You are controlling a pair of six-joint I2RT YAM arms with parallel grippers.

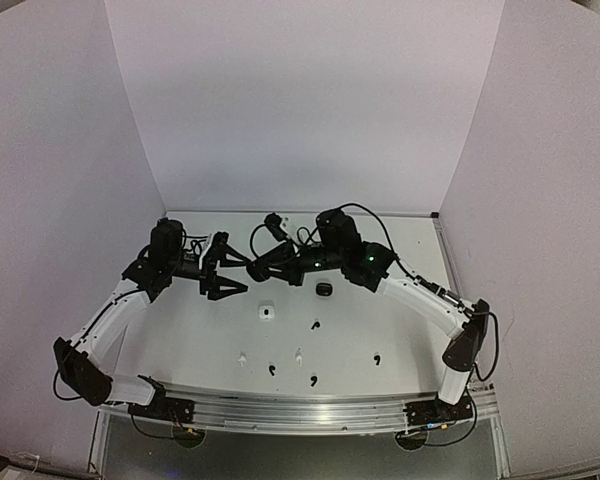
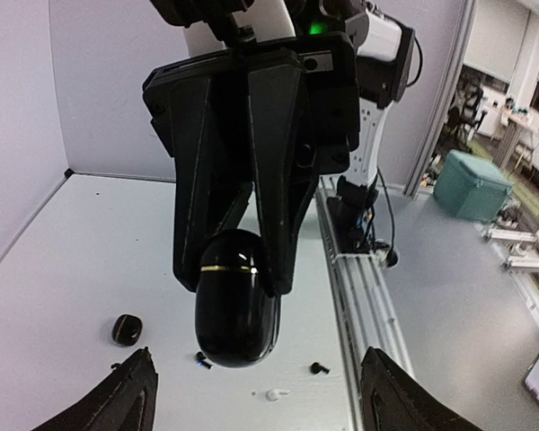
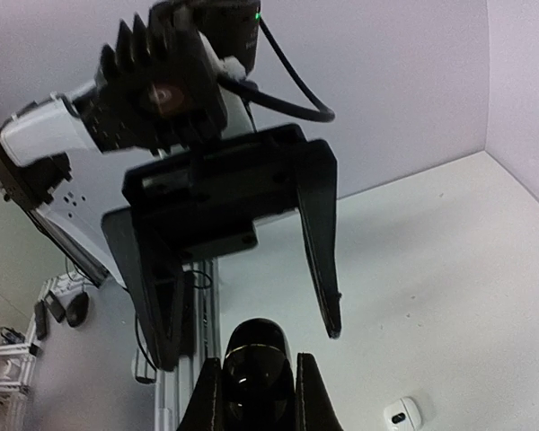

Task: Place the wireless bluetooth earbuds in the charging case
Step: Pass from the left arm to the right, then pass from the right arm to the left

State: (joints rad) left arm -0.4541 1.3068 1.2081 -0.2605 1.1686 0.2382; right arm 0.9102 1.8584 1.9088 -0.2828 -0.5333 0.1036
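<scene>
Right end effector [image 2: 235,274] grips a black case [image 2: 238,323]; left end effector [image 1: 246,276] gapes open.
Earbuds [image 1: 315,325] on the bench [image 1: 420,240] look light, slick and tiny: pinch across the body.

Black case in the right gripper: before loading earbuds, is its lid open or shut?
Shut: the black case, held in the right gripper, shows only a thin closed seam, no lid raised.
</scene>
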